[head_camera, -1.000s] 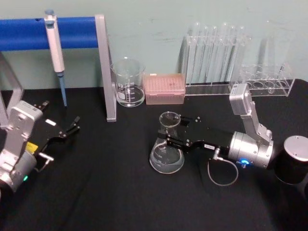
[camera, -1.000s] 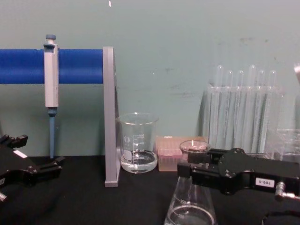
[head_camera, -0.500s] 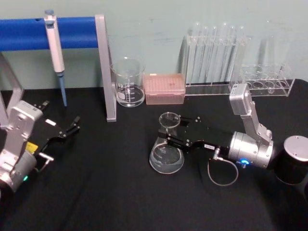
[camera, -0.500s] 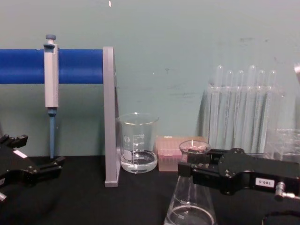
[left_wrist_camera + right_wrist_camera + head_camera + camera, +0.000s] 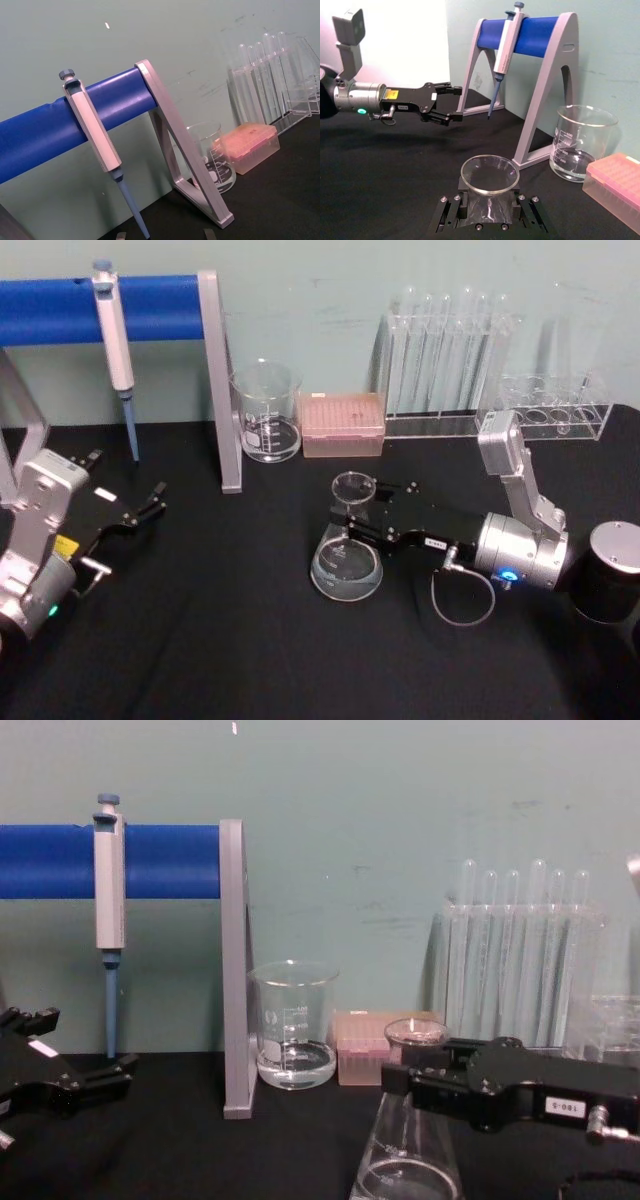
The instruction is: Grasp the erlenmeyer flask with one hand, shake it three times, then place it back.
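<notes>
The erlenmeyer flask (image 5: pixel 347 560) stands upright on the black table (image 5: pixel 220 640), a little clear liquid in its wide base. My right gripper (image 5: pixel 358 518), the black hand with a white label and silver plug, reaches in from the right and is shut on the flask's narrow neck just below the rim. In the right wrist view the flask (image 5: pixel 490 175) sits between the two fingers. From the chest view the flask (image 5: pixel 405 1150) rises under the right gripper (image 5: pixel 398 1078). My left gripper (image 5: pixel 150 502) rests open at the table's left, far from the flask, and the left gripper (image 5: pixel 452 104) holds nothing.
A beaker (image 5: pixel 266 415) and a pink tip box (image 5: pixel 343 425) stand behind the flask. A test tube rack (image 5: pixel 445 350) and a clear rack (image 5: pixel 555 405) are at the back right. A pipette (image 5: pixel 113 330) hangs on the blue stand (image 5: pixel 215 380). A black cylinder (image 5: pixel 610 580) sits at far right.
My right gripper's fingers have drawn slightly closer on the flask's neck. The flask still stands on the table and the left arm has not moved.
</notes>
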Motion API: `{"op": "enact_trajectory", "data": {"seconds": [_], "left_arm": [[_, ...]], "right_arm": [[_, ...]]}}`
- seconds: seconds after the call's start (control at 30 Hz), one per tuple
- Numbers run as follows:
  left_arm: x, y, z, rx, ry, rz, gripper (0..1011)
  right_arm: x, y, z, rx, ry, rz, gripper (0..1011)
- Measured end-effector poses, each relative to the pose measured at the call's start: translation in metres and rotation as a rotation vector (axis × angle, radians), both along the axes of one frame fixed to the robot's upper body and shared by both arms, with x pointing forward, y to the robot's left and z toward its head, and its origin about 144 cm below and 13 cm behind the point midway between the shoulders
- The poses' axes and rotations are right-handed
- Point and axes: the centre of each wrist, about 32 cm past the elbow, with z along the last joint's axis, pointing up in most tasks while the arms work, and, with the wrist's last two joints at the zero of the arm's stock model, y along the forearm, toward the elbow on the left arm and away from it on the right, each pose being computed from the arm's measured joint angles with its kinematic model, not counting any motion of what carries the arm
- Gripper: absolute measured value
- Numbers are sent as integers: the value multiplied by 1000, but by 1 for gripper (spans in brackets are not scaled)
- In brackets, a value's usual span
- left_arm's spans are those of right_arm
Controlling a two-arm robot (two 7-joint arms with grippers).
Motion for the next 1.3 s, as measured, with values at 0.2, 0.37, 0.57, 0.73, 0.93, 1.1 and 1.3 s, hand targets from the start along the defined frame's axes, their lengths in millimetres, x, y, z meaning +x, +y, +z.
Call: {"op": "enact_trajectory", "data": {"seconds": [0.2, 0.37, 0.57, 0.73, 0.93, 1.1, 1.3], "left_arm": [[0, 0, 0, 0, 0, 0, 1001], [0, 0, 0, 0, 0, 0, 1001], [0, 0, 0, 0, 0, 0, 1001], [0, 0, 0, 0, 0, 0, 1001], [0, 0, 0, 0, 0, 0, 1001], [0, 0, 0, 0, 0, 0, 1001], [0, 0, 0, 0, 0, 0, 1001]], "right_arm": [[-1, -1, 1, 41, 32, -37, 457], [-3, 1, 10, 79, 21, -73, 456], [-9, 3, 25, 102, -12, -126, 456], [-16, 5, 40, 123, -59, -185, 457], [-23, 5, 49, 140, -97, -245, 456], [-28, 5, 53, 156, -117, -302, 457], [-34, 5, 55, 167, -129, -356, 457]]}}
